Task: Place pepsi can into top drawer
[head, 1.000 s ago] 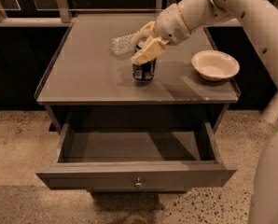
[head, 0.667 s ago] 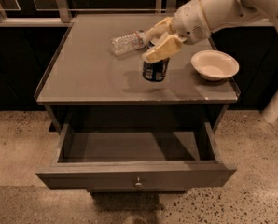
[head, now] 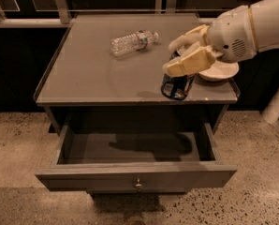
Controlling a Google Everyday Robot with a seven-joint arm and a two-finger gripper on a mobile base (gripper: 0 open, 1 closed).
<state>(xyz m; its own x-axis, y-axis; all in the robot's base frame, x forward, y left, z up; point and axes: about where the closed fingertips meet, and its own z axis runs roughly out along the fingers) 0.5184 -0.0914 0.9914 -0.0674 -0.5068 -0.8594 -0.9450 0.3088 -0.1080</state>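
Observation:
My gripper [head: 182,55] comes in from the right and is shut on the pepsi can [head: 176,85], a dark-blue can with white and red marks. It holds the can tilted and lifted above the front right part of the cabinet top [head: 88,74]. The cream fingers [head: 190,62] cover the can's upper half. The top drawer [head: 135,175] is pulled open below; its grey front panel carries a small round metal knob [head: 138,183]. The drawer's inside is bare, with the arm's shadow on its floor.
A clear crinkled plastic water bottle [head: 132,41] lies on its side at the back middle of the top. A white bowl [head: 220,70] sits at the right edge, partly behind the gripper. Speckled floor surrounds the cabinet; dark cabinets stand behind it.
The gripper has lifted the can off the cabinet top and carried it right and toward the front edge, tilting it. The bottle and bowl have not moved.

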